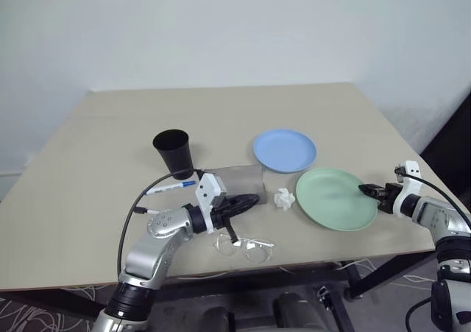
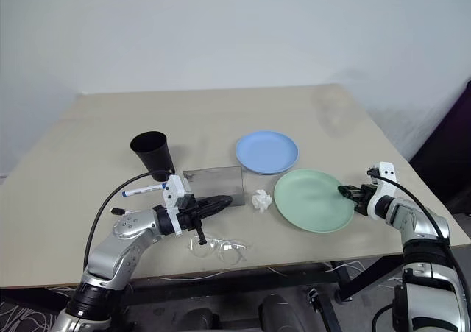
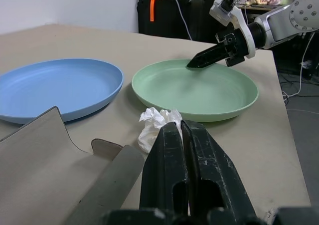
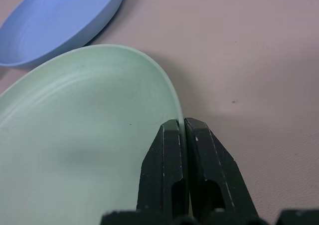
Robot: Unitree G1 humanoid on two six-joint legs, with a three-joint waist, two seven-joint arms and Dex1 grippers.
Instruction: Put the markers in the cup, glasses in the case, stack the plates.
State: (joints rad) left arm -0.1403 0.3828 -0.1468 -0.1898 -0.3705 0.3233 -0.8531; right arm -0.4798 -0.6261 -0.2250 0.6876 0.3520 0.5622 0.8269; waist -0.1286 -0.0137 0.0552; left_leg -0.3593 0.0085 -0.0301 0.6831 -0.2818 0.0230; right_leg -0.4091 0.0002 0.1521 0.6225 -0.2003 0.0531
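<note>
I have the right gripper (image 4: 182,127) pinched shut on the right rim of the round mint green plastic plate (image 1: 335,197), one finger inside and one outside, so I judge I can lift it onto the round light blue plastic plate (image 1: 284,149) lying just beside it on the beige desk (image 1: 110,133). The left gripper (image 3: 182,135), jaws closed on nothing, hovers over the flat grey felt case (image 1: 235,177), parked clear. Clear-framed glasses (image 1: 246,248) lie at the desk's near edge.

Soft even light, faint shadows under plates (image 1: 335,198) toward 6 o'clock, no glare, wrist-view fingers slightly blurred
</note>
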